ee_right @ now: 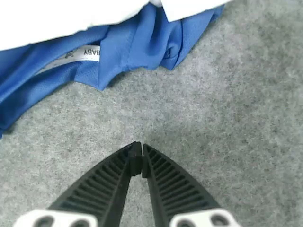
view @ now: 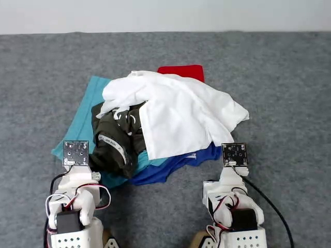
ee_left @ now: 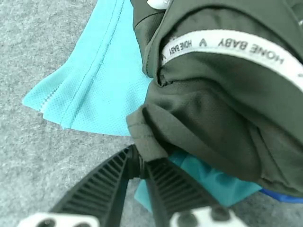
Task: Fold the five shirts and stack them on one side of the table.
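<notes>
At the worktop's [view: 289, 77] middle your five shirts [view: 155, 129] lie heaped, white shirt [view: 181, 111] uppermost, none folded. Both grippers look parked at the near edge, fingers pressed together: left gripper [ee_left: 138, 163] at the dark shirt's [ee_left: 222, 109] hem, right gripper [ee_right: 138, 158] just short of the blue shirt [ee_right: 137, 42].

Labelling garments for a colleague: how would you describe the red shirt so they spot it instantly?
On the grey table lies a heap of shirts. At the heap's far edge, top of the high view, the red shirt peeks from under the white shirt, the only red piece.
</notes>
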### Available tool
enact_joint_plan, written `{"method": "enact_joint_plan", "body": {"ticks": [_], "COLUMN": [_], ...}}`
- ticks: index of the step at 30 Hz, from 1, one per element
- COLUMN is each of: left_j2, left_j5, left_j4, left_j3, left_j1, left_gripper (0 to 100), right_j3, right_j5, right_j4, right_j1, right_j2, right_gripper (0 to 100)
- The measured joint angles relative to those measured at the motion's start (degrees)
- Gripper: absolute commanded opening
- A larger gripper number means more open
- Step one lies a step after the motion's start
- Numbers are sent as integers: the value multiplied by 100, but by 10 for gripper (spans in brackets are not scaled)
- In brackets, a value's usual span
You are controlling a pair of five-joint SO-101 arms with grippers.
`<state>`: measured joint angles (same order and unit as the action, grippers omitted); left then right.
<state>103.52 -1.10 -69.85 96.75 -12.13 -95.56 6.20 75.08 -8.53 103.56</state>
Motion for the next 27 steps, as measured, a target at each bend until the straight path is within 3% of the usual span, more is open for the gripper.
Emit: {"method": "enact_joint_plan", "body": {"ticks": [12,27], "left_j2": [0,0], "left_j5": [0,-26], "left_j4": [0,70], "left_j3": [0,0], "left_j1": [9,976], "left_gripper": [7,8], "right_j3": [0,0], "right_j5": [0,0], "right_j4": [0,0], "right_j1": [0,0], "right_j2": [0,0], "right_gripper": [9,9]}}
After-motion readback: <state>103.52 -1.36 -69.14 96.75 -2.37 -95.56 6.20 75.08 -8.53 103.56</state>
